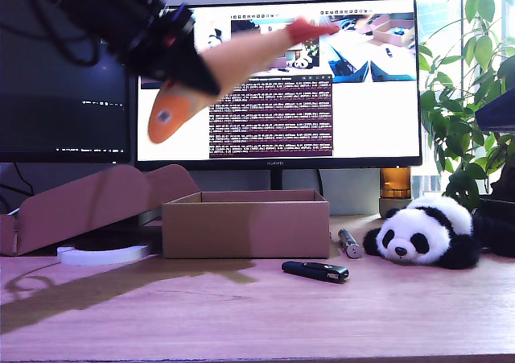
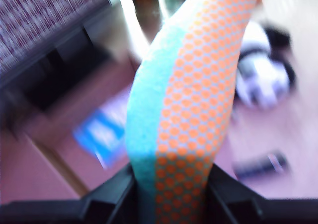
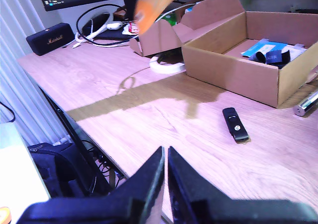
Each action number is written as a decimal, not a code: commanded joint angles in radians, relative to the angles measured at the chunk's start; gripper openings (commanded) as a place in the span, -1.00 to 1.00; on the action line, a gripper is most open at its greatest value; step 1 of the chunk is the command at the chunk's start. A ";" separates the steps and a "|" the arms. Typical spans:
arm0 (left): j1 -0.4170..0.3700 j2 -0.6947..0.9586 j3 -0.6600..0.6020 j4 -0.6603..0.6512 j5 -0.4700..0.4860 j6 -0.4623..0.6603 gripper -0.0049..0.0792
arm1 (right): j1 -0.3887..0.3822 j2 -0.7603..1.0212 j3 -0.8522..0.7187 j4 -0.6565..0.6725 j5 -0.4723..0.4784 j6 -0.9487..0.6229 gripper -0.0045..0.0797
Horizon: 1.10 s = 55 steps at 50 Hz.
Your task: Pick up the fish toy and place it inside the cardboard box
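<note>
My first gripper (image 2: 171, 194) was clamped on the fish toy (image 1: 221, 69), a long orange plush with a dotted knit texture, held up in the air above the cardboard box (image 1: 245, 224). That box was plain brown, straight-walled, open-topped. My second gripper (image 3: 165, 172) hung pinched closed, holding nothing, over the wooden desk (image 3: 164, 119).

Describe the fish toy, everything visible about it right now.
The fish toy is a long orange plush with a red tail and a dark eye ringed white. My first gripper holds it in the air, clamped between the jaws, tilted with its head low, above the cardboard box. Up close its fabric shows orange dots and a teal stripe. Nothing else touches it.
</note>
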 commanded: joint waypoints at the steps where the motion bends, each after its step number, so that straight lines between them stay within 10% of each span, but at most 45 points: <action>1: -0.002 0.031 -0.011 0.056 0.002 -0.006 -0.58 | 0.004 0.011 -0.008 0.013 -0.001 -0.002 -0.92; 55: 0.021 0.418 0.333 0.039 -0.055 0.030 -0.58 | 0.016 0.011 -0.008 0.123 0.203 -0.060 -0.92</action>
